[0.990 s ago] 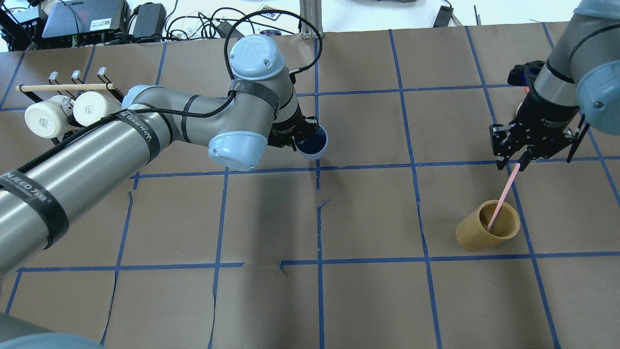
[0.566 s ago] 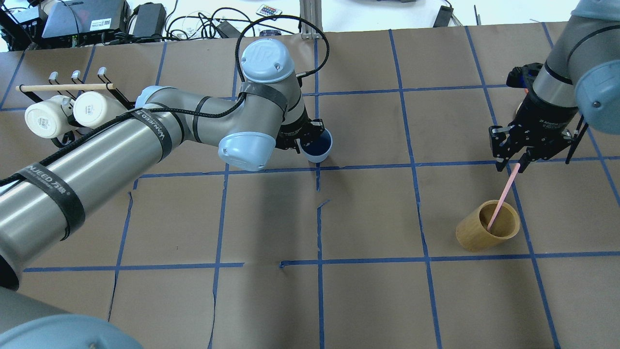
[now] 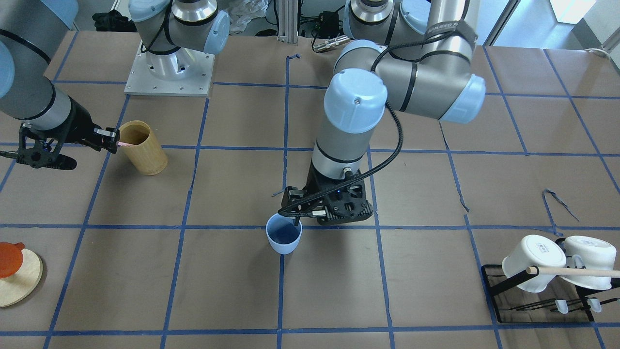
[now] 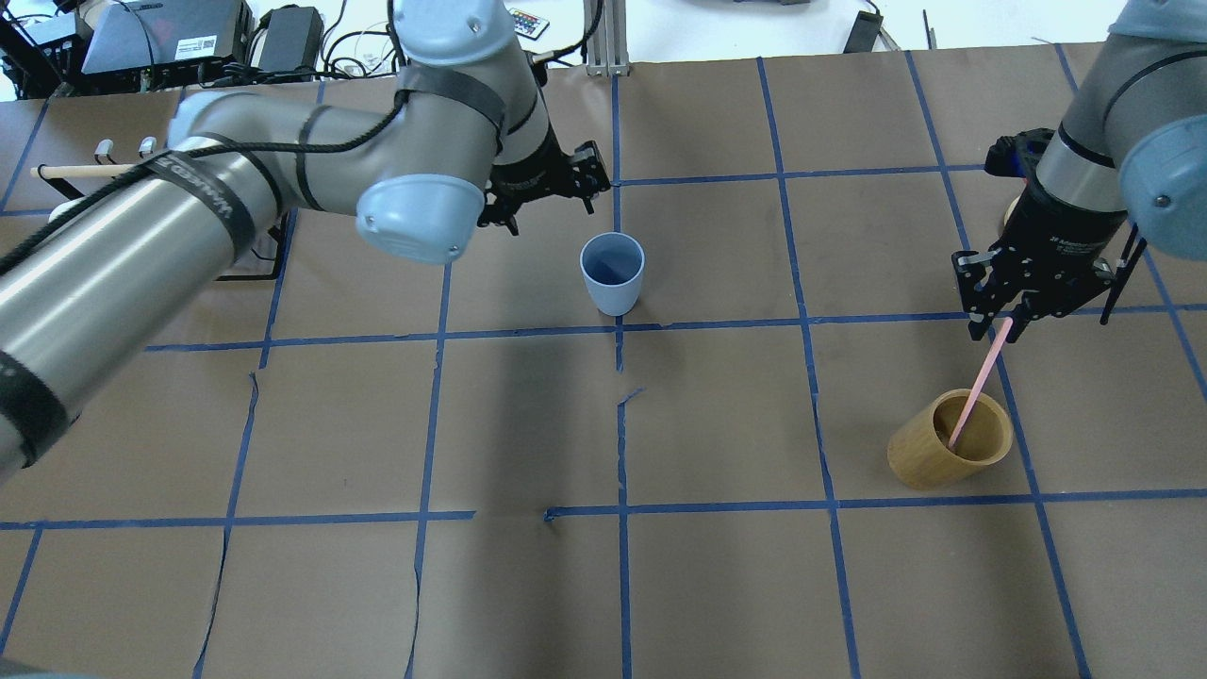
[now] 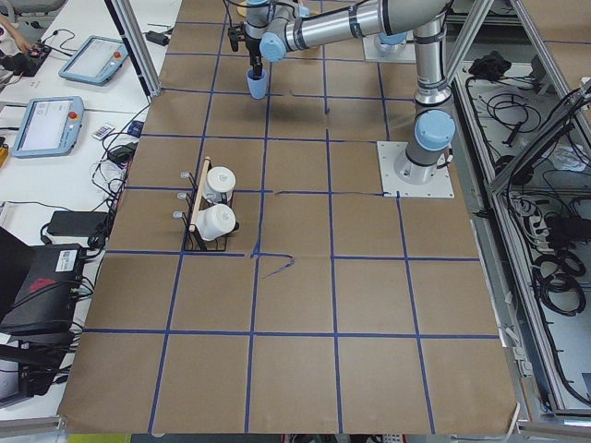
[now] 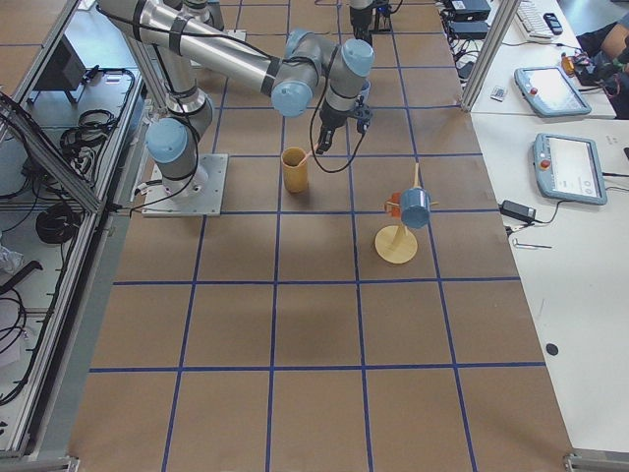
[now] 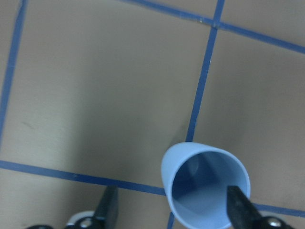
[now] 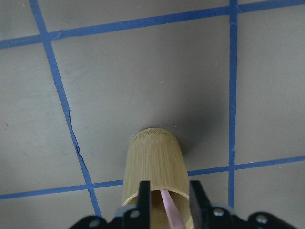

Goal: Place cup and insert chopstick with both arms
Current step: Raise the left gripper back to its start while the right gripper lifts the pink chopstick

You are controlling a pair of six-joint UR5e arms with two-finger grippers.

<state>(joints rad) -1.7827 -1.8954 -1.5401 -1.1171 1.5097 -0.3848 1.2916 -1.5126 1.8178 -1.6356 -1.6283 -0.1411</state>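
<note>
Overhead exterior view: a pale blue plastic cup (image 4: 613,273) stands upright, mouth up, near the middle of the brown paper-covered bench (image 4: 717,405), beside a crossing of blue tape lines.
Left end effector (image 7: 171,195): fingers spread wide and holding nothing. It hangs over the blue cup, and in the wrist view one finger overlaps the cup's mouth while the other stands off to the side.
Round bamboo cup (image 4: 919,453): upright on the robot's right side of the bench, well apart from the blue cup.
Thin pink chopstick (image 4: 981,382): leans with its lower end inside the bamboo cup and its upper end up between the right fingers.
Right end effector (image 8: 170,191): fingers set narrow either side of the chopstick. The wrist view shows a sliver of gap on both sides, so I cannot tell whether it grips.
</note>
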